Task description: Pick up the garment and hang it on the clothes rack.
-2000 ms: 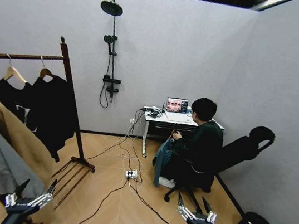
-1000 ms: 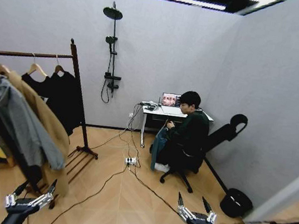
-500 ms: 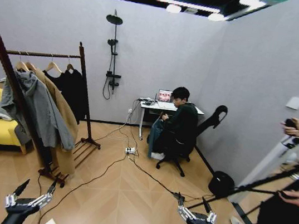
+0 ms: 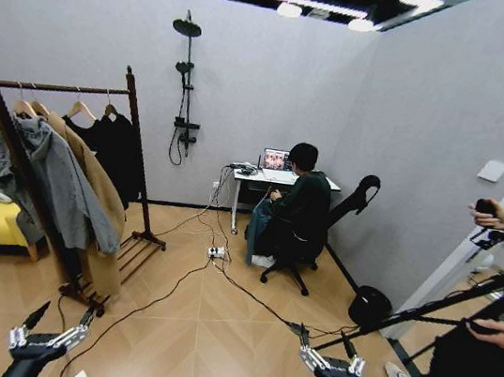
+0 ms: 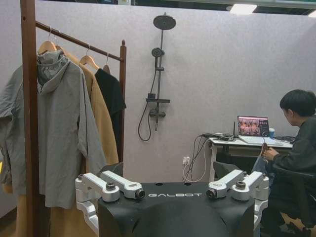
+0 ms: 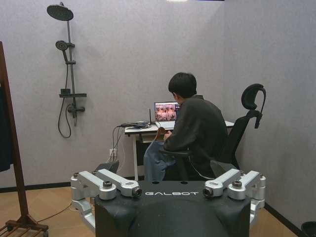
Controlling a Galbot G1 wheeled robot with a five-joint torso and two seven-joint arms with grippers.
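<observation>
Head view: camera has pulled back since earlier; black garment point(image 4: 115, 154) already hangs on the clothes rack point(image 4: 134, 138), left of frame. Left gripper point(image 4: 53, 333) and right gripper point(image 4: 331, 355) low, fingers spread, empty. Left wrist view: garment point(image 5: 112, 94) upper left on the rail. Right wrist view: rack post point(image 6: 12, 148) at left edge

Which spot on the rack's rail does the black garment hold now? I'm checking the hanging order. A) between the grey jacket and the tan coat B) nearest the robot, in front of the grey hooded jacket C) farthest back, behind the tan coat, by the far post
C: the black garment hangs on the clothes rack behind the tan coat and grey hooded jacket, beside the far post.
</observation>
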